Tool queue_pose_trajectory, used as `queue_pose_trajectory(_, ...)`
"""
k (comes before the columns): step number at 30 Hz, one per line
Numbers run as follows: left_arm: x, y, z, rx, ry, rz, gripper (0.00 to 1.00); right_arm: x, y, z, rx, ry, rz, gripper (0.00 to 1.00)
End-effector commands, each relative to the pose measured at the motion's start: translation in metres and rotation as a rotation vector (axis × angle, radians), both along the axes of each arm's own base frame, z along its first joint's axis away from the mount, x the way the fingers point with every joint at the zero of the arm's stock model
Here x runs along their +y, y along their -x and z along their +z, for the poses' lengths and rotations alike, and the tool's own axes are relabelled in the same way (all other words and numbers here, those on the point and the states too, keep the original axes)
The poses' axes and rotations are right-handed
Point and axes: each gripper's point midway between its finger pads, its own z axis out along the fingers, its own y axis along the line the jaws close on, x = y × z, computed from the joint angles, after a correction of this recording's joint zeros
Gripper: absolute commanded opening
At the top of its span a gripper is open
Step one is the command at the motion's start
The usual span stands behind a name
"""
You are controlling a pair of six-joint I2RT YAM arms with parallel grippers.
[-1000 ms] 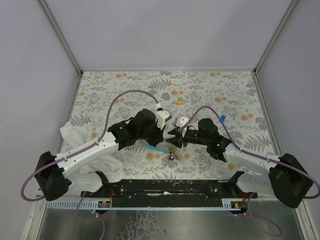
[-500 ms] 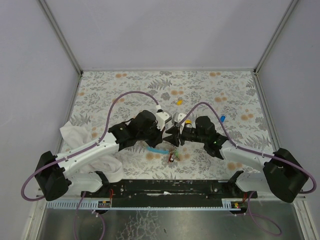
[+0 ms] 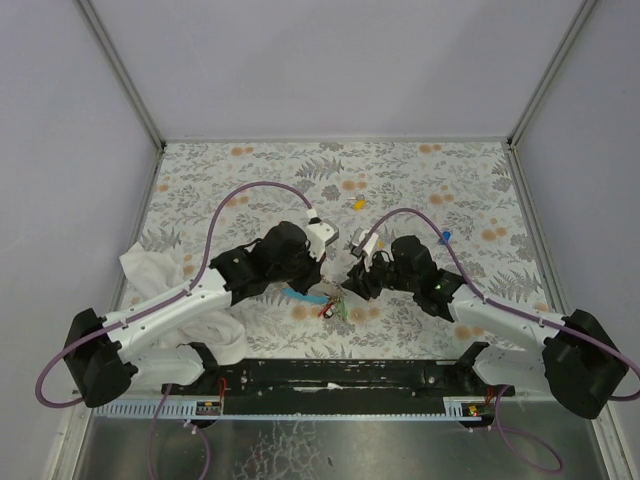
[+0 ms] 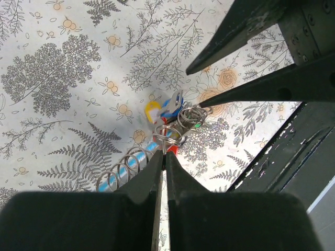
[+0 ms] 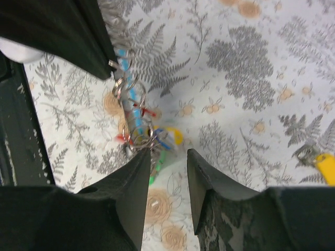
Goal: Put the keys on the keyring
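My left gripper [image 4: 165,155] is shut on the keyring [image 4: 165,135], a thin metal ring joined to a coiled strap with a light-blue section [image 4: 123,167]. It holds the ring well above the table. On the ring hangs a bunch of keys [image 4: 172,111] with yellow, blue, green and red heads. My right gripper [image 5: 168,155] is open; its left finger [image 5: 137,172] touches the ring beside the keys [image 5: 157,137]. From above, both grippers [image 3: 322,276] [image 3: 353,284] meet over the bunch [image 3: 331,304]. A loose yellow key [image 3: 357,204] and a loose blue key [image 3: 446,237] lie farther back.
A crumpled white cloth [image 3: 148,270] lies at the table's left edge under my left arm. The loose yellow key also shows at the right edge of the right wrist view [image 5: 324,166]. The black base rail [image 3: 330,372] runs along the near edge.
The keyring and its keys have shifted a little left. My right gripper has drawn back slightly from the left one.
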Motion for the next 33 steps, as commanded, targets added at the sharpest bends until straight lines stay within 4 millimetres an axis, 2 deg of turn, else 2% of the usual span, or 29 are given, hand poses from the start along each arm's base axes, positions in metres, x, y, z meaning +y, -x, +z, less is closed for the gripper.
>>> queue_pose_trajectory(1, -0.012, -0.007, 0.020, -0.080, 0.054, -0.042, 0.00, -0.007, 0.010, 0.006, 0.003, 0.024, 0.034, 0.41)
queue_pose_trajectory(7, -0.011, -0.003, 0.012, -0.054, 0.016, -0.073, 0.00, 0.002, -0.003, 0.054, -0.174, -0.102, 0.035, 0.42)
queue_pose_trajectory(9, -0.011, 0.000, 0.011, -0.055, 0.017, -0.094, 0.00, 0.010, -0.001, 0.060, -0.222, -0.125, 0.092, 0.45)
queue_pose_trajectory(11, -0.012, 0.003, 0.010, -0.054, 0.017, -0.124, 0.00, 0.018, 0.006, 0.058, -0.255, -0.122, 0.197, 0.50)
queue_pose_trajectory(13, -0.013, 0.006, 0.011, -0.060, 0.023, -0.156, 0.00, 0.025, 0.017, 0.051, -0.272, -0.099, 0.322, 0.62)
queue_pose_trajectory(16, -0.014, 0.011, 0.013, -0.062, 0.031, -0.193, 0.00, 0.029, 0.025, 0.044, -0.291, -0.078, 0.436, 0.66)
queue_pose_trajectory(25, -0.014, 0.020, 0.016, -0.069, 0.053, -0.247, 0.00, 0.037, 0.032, 0.049, -0.274, -0.174, 0.602, 0.67)
queue_pose_trajectory(30, -0.013, 0.021, 0.020, -0.087, 0.067, -0.251, 0.00, 0.041, 0.025, 0.038, -0.191, -0.176, 0.600, 0.65)
queue_pose_trajectory(33, -0.012, 0.018, 0.024, -0.104, 0.075, -0.228, 0.00, 0.042, 0.028, 0.038, -0.162, -0.190, 0.610, 0.60)
